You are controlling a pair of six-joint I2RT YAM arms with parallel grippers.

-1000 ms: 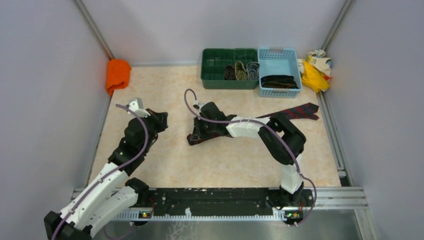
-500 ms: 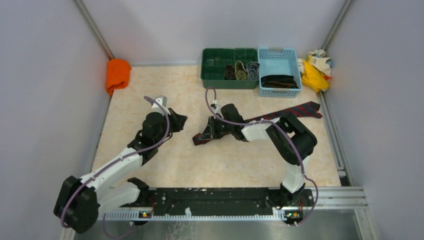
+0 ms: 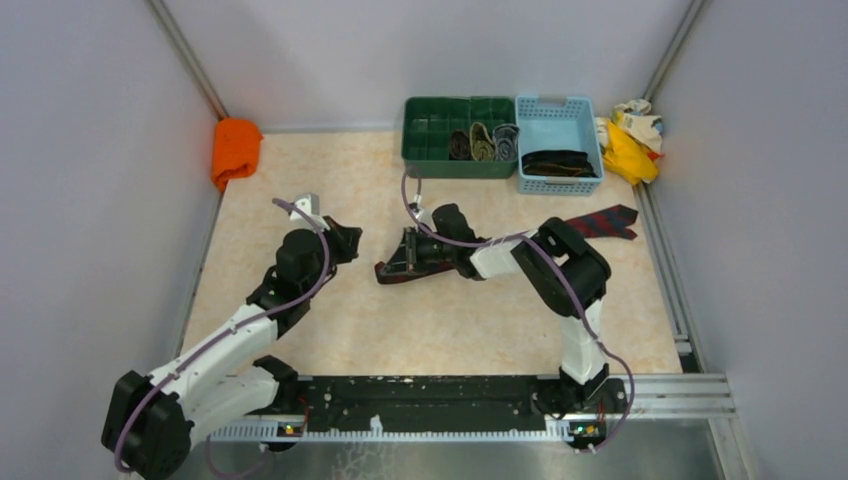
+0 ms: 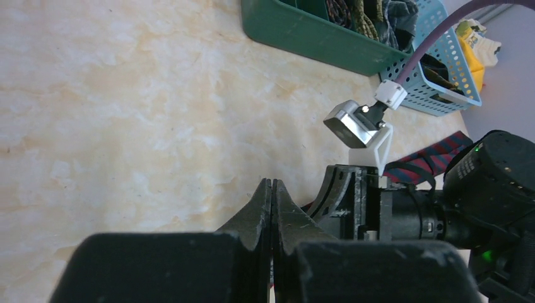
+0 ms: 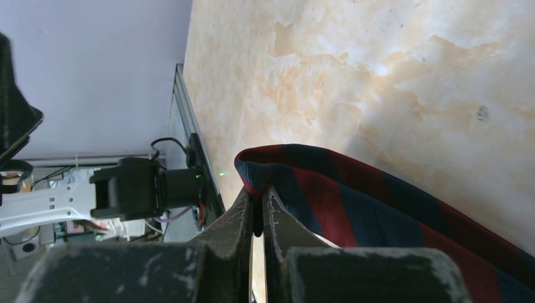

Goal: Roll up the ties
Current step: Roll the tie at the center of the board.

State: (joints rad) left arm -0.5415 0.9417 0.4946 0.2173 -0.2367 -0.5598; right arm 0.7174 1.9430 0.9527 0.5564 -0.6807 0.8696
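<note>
One tie in work: the striped tie [image 3: 603, 221], dark red and navy, flat on the table. One end is doubled over and pinched between the right claw's [image 3: 402, 262] tips. The rest runs back under that forearm, pointed end well behind the claw. No roll yet, I'd say, just the first fold.

Left claw [image 3: 345, 240]: tips together, empty, just beside the right claw and facing it, off the fabric.

Done: three rolled ties [image 3: 482, 143] (brown, olive, grey-blue) in the green tray [image 3: 410, 165] beyond the right claw.

Left: this one plus dark ties [image 3: 558, 163] in the blue basket [image 3: 558, 102] touching the tray; count unreadable.
</note>
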